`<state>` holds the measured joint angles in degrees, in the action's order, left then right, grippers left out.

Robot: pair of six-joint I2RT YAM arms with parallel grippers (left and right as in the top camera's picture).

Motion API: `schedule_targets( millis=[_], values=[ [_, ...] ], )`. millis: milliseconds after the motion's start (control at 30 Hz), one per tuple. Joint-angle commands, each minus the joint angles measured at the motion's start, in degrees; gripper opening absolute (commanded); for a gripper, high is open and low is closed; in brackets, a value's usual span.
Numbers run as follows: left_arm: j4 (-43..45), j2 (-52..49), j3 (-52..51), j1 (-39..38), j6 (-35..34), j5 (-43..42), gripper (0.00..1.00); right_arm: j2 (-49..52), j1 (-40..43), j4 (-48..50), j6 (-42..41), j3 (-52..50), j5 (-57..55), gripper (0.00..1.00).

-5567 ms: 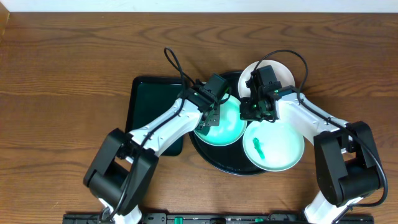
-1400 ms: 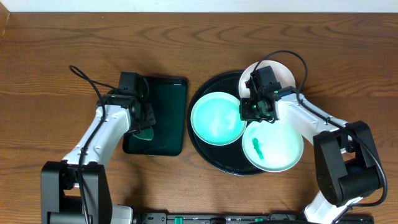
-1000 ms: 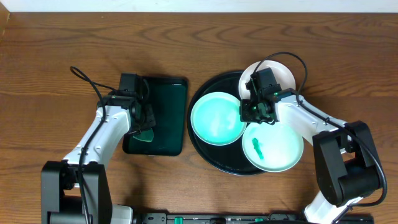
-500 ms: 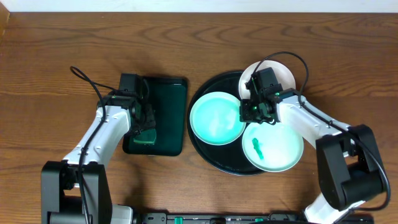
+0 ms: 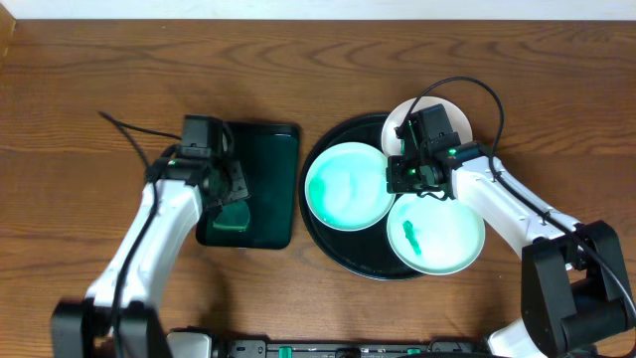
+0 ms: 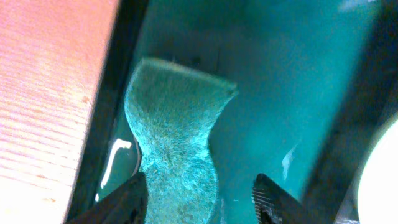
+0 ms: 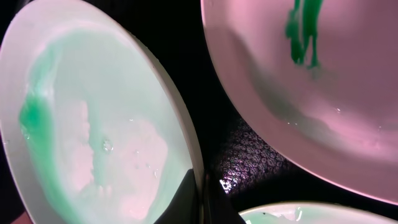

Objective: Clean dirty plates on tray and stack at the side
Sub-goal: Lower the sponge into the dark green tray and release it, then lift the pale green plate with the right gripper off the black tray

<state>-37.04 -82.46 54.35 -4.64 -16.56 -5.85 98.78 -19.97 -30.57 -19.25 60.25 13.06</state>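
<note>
Three plates sit on the round black tray [image 5: 325, 246]. My right gripper [image 5: 399, 179] is shut on the right rim of the pale-mint plate [image 5: 343, 187]; in the right wrist view its fingertips [image 7: 200, 194] pinch that rim, the plate [image 7: 93, 124] spreading to the left. A plate with a green smear [image 5: 435, 234] [image 7: 298, 74] lies at the front right. A white plate [image 5: 449, 111] at the back is partly hidden by my right arm. My left gripper [image 5: 226, 197] [image 6: 199, 202] stands open over a green sponge [image 6: 177, 137] [image 5: 232, 218], its jaws apart on either side.
The sponge lies on a rectangular dark green tray [image 5: 266, 169] left of the black tray. Bare wooden table [image 5: 99, 89] surrounds both. Cables trail from each arm.
My left gripper has opened and let go of the sponge, which now lies on the green tray. The left arm moved from over the pale-mint plate to over the green tray. The right gripper kept its hold on the plate rim.
</note>
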Motion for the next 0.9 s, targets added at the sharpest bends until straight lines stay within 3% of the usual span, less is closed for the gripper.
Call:
schedule_targets(
  millis=[0,167,567,867],
  values=[
    [0.94,6.71,2.82,0.15,0.0,1.16,0.7,-1.33,-0.26,-0.33,1.51,-0.02,0.22,0.01],
    [2.16,14.69,2.8,0.13,0.02,10.32,0.76,-1.33,-0.26,-1.49,1.51,-0.02,0.26,0.01],
    [1.31,18.62,2.78,0.13,0.02,10.6,0.77,-1.36,-0.26,-2.19,1.05,-0.02,0.33,0.01],
    [1.31,18.47,2.78,0.13,0.02,10.6,0.77,-1.42,1.18,-3.06,-0.48,0.33,9.62,0.01]
  ],
)
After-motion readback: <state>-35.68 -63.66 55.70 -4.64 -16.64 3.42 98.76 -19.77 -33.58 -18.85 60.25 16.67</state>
